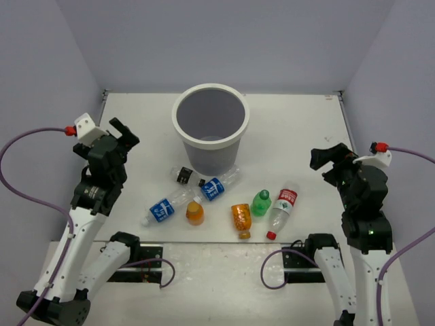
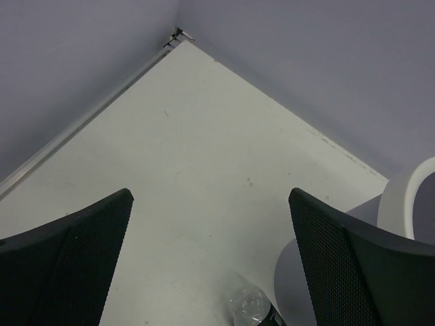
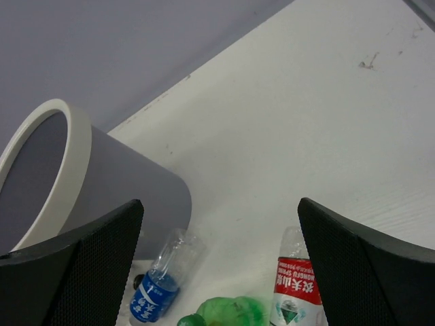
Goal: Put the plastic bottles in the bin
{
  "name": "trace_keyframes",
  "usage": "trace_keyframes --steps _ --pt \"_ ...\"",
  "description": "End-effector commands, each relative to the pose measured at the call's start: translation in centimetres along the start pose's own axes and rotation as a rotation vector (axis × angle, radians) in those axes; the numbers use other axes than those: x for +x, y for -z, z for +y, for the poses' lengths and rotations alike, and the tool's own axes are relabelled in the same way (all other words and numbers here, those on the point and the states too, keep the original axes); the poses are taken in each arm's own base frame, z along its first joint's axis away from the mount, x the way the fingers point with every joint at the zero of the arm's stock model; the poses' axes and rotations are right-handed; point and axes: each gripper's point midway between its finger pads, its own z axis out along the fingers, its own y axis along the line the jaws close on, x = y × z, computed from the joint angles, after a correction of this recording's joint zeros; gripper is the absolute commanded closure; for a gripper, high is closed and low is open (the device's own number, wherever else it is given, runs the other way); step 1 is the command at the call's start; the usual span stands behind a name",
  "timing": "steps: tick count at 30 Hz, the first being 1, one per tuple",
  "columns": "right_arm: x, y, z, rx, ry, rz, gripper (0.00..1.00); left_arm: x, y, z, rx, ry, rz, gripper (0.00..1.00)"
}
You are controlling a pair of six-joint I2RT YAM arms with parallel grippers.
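Lower open, empty right gripper (image 3: 221, 202), pinch clear red-white-label plastic bottle (image 1: 282, 206) round middle; leave open left gripper (image 2: 211, 193) waiting.

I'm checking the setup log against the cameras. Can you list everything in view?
bin: one, grey-white with a white rim, upright at the table's middle rear
dark-label bottle: one, clear, lying just in front of the bin
blue-label bottles: two, clear, lying front-left of the bin
orange bottles: two, nearer the arms
green bottle: one, right of the orange ones
red-white-label bottle: one, clear, rightmost
table: one, white
cables: two, purple, at the outer sides
arms: two, black and white
left pincer: open, empty
right pincer: open, empty
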Motion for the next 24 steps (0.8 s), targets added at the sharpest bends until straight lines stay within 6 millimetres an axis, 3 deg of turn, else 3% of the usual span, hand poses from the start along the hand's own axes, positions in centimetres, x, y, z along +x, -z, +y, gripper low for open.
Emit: trace_keyframes --steps 1,6,12,17,24 --pt "-0.9 0.8 -0.1 0.027 -0.005 -0.018 0.01 0.4 0.0 0.9 -0.043 0.009 -0.002 0.00" --pt "1.8 0.7 -1.8 0.063 0.030 0.064 0.01 2.1 -0.5 0.6 -0.029 -0.006 0.045 0.00" --pt "6.2 -0.2 -4.4 0.116 0.002 0.159 0.01 2.5 -0.3 1.3 -0.049 0.003 0.041 0.00" --pt "12.3 -2.3 -5.8 0.091 -0.026 0.332 0.01 2.7 0.2 1.7 -0.035 0.028 0.028 0.00" --pt "16.4 -4.7 -7.3 0.149 -0.058 0.476 0.01 3.0 0.0 2.0 -0.052 0.013 0.033 0.00"
